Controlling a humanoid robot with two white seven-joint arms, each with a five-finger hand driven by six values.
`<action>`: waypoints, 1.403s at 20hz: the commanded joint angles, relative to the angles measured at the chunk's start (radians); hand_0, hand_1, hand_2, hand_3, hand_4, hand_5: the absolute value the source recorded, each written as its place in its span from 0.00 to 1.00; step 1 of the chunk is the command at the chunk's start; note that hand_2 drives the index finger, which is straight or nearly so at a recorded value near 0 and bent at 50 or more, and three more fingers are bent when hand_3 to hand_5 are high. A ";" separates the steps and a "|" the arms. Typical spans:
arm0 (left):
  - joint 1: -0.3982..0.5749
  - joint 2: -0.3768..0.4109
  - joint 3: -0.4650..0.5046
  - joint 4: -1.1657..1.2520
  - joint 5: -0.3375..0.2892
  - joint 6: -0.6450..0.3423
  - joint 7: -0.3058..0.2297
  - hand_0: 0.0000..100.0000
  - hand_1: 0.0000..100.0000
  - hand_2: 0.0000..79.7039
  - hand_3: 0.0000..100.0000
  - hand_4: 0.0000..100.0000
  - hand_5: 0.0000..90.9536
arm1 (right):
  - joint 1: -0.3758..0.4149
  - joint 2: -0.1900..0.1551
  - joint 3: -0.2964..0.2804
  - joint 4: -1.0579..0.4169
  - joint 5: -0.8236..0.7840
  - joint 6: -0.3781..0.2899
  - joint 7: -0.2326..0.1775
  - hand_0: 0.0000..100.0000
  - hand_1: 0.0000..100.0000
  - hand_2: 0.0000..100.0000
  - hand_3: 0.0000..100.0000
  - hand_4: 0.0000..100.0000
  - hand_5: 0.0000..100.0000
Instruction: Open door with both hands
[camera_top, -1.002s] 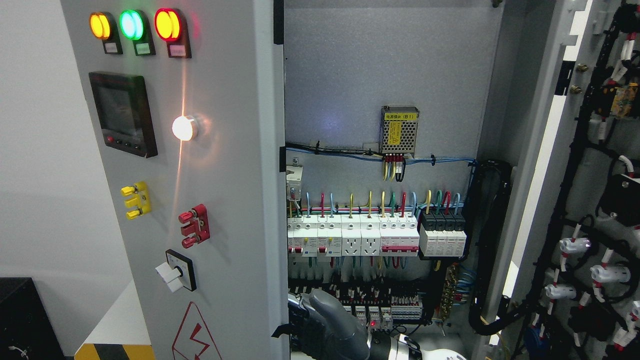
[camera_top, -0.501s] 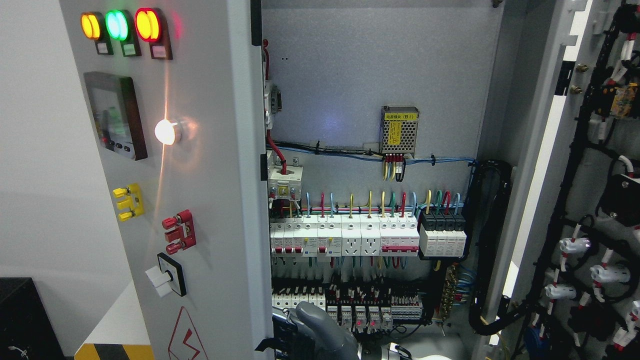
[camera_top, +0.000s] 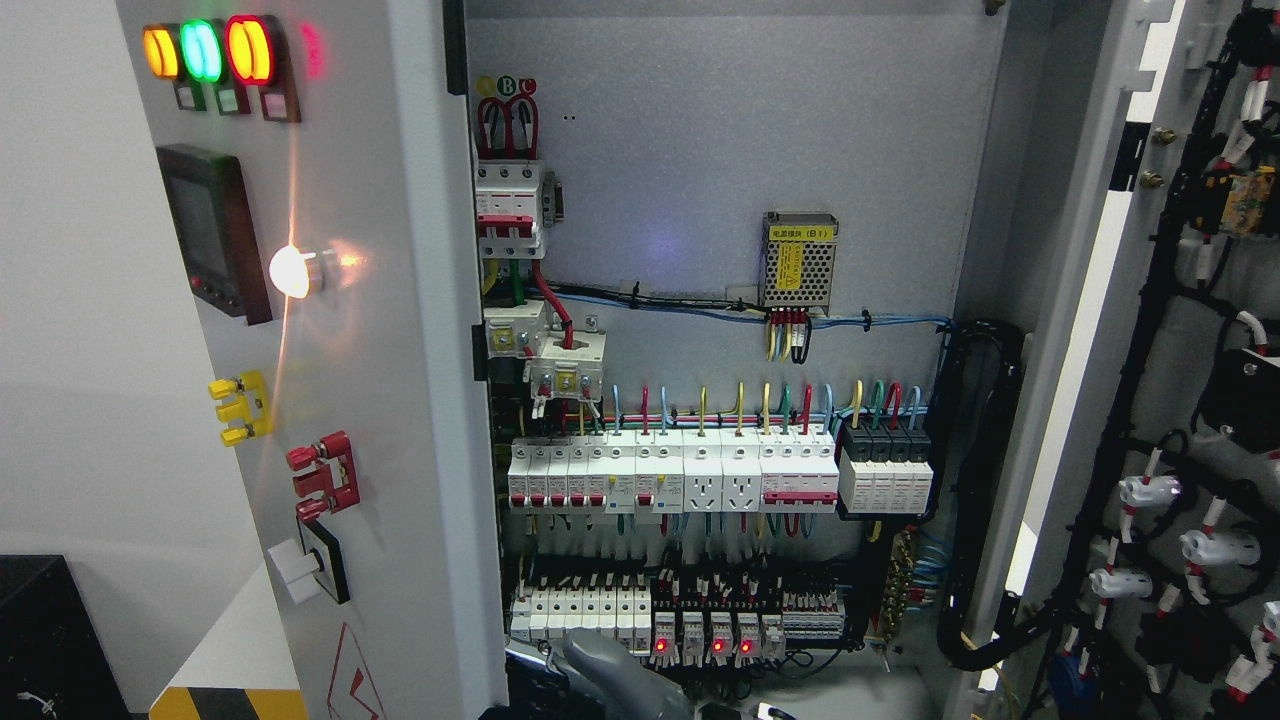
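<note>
A grey robot hand (camera_top: 610, 670) is showing at the bottom edge; it is my right hand, but I cannot tell its grip. Above it, the open cabinet (camera_top: 740, 120) is holding a row of white breakers (camera_top: 670, 478), a meshed power supply (camera_top: 798, 262) and 3 red-lit relays (camera_top: 702, 640). Up and to its left, the left door (camera_top: 400, 380) is standing tall, swung outward with its 3 lamps (camera_top: 205, 50) facing left. The right door (camera_top: 1190, 400) is hanging open far to its right.

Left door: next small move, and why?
Probably keep swinging the left door further out to the left. It is only part open and its edge hides the left side of the cabinet. A hand sits low behind that edge; it belongs to the right arm.
</note>
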 joint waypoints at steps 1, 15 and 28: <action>0.012 0.000 0.000 0.000 0.000 0.000 0.000 0.00 0.00 0.00 0.00 0.00 0.00 | -0.002 0.027 0.062 0.024 0.001 0.000 -0.004 0.00 0.00 0.00 0.00 0.00 0.00; 0.012 0.000 0.000 0.000 0.000 0.000 0.000 0.00 0.00 0.00 0.00 0.00 0.00 | -0.016 0.076 0.076 0.065 0.007 0.000 -0.007 0.00 0.00 0.00 0.00 0.00 0.00; 0.012 0.000 0.000 0.000 0.000 0.000 0.000 0.00 0.00 0.00 0.00 0.00 0.00 | -0.054 0.116 0.142 0.073 0.012 0.000 -0.007 0.00 0.00 0.00 0.00 0.00 0.00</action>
